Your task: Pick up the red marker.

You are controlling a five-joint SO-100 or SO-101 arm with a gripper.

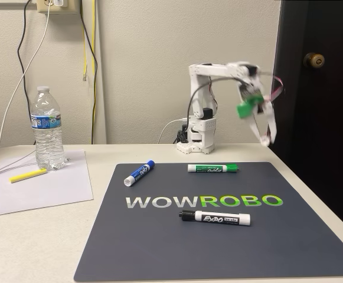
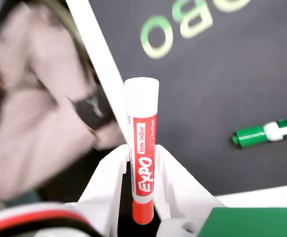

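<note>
The red marker stands upright between my white fingers in the wrist view, red cap down in the jaws and white barrel end up, its EXPO label facing the camera. My gripper is shut on it, well above the dark mat. In the fixed view the gripper hangs blurred in the air at the right, over the mat's far right corner, and the marker is too smeared there to make out.
On the mat lie a green marker, a blue marker and a black EXPO marker. A water bottle and a yellow pen sit on paper at left. A dark door stands right. A blurred pinkish shape lies beyond the mat's edge.
</note>
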